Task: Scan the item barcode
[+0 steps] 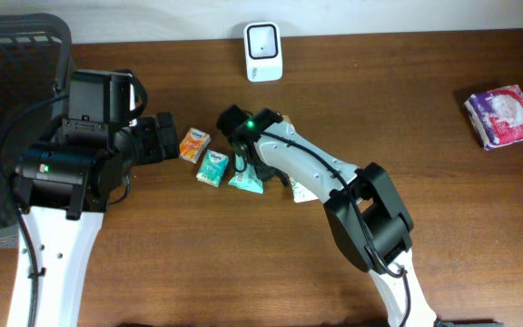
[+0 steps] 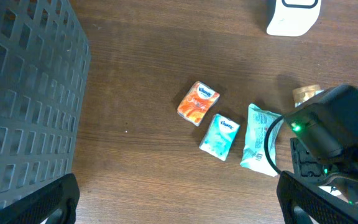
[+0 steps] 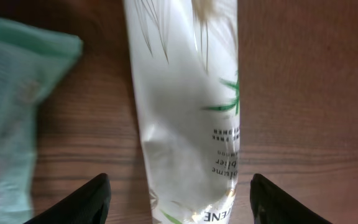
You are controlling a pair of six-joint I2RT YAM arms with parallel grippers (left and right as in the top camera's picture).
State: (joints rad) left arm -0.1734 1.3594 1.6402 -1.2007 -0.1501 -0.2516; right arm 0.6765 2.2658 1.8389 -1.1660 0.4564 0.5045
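The brown wooden counter [image 1: 425, 209] carries everything. A dark plastic lattice basket [image 1: 7, 54] stands at its left end.

The left gripper [image 2: 179, 193] hovers beside that basket with its fingers spread wide and nothing between them. The right gripper [image 3: 179, 186] is low over the middle of the counter. Its fingers [image 3: 98, 199] are apart, one on each side of the white plastic tube with green leaf print [image 3: 185, 124] and touching neither edge.

A purple and white wrapped packet [image 1: 504, 116] sits well apart at the right end. The white barcode scanner [image 1: 263, 51] stands at the far edge, well apart from the tube.

The tube lies flat on the wood, unheld, just beside a teal foil pouch [image 2: 257, 146]. Left of the pouch are a small teal tissue pack [image 2: 220, 136] and a small orange tissue pack [image 2: 198, 102].

The main risk, as I judge it, is the grasp. The tube looks glossy and soft, so fingers closing across its width could squash it or let it slide out on the way to the scanner. The pouch lies near one finger and could be nipped or dragged along. No barcode shows on the upturned face, only printed text. If the code is underneath, presenting the tube as it lies would give no read.
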